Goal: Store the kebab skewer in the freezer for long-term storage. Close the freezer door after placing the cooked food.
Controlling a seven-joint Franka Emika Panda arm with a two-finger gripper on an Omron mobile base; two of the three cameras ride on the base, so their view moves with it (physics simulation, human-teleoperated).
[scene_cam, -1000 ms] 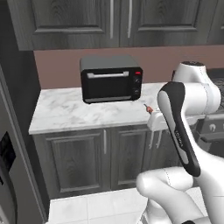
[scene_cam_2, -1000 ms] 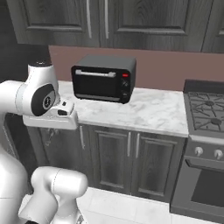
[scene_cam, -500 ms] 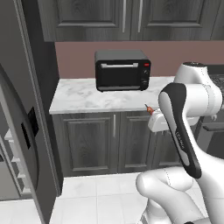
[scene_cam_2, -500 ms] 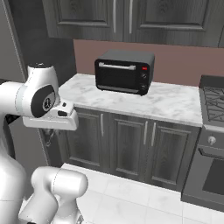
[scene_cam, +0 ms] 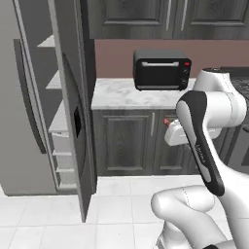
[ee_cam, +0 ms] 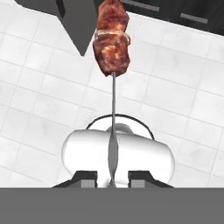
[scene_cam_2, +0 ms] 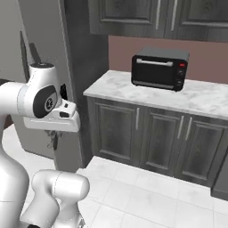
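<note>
Kebab skewer (ee_cam: 113, 48) clamped in tool (ee_cam: 112, 177), freezer door (scene_cam: 73, 121) open

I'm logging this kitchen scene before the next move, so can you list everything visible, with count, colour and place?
kebab skewer: one, thin metal stick with red-brown meat chunks at the far end, held in the gripper above the floor
freezer: one, tall grey, left of the counter, pale inner shelves showing
freezer door: one, grey with a dark panel, standing open
toaster oven: one, black, on the counter against the wall
counter: one, white marble, over dark wood cupboards
upper cupboards: dark wood, above the counter
floor: white tiles
gripper: one, dark fingertips closed on the skewer's stick
</note>
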